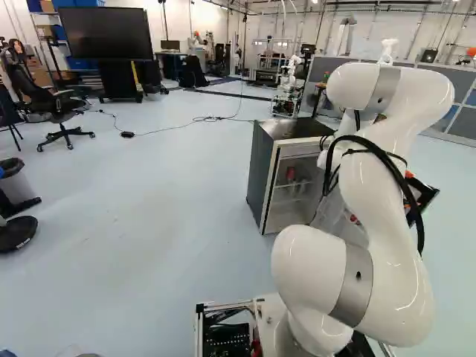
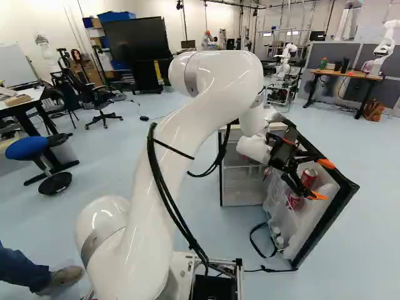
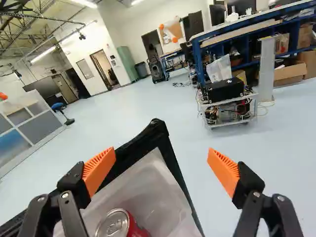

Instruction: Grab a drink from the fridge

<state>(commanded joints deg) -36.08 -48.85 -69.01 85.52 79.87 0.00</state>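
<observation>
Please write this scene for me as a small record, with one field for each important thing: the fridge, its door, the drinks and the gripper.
Fridge: open
Door: swung wide, shelves on its inner side
Drinks in door: an upper red can and a lower red can
Inside fridge: a red item on a shelf
Gripper: open at the door, whose corner shows between its fingers
Held: nothing
</observation>
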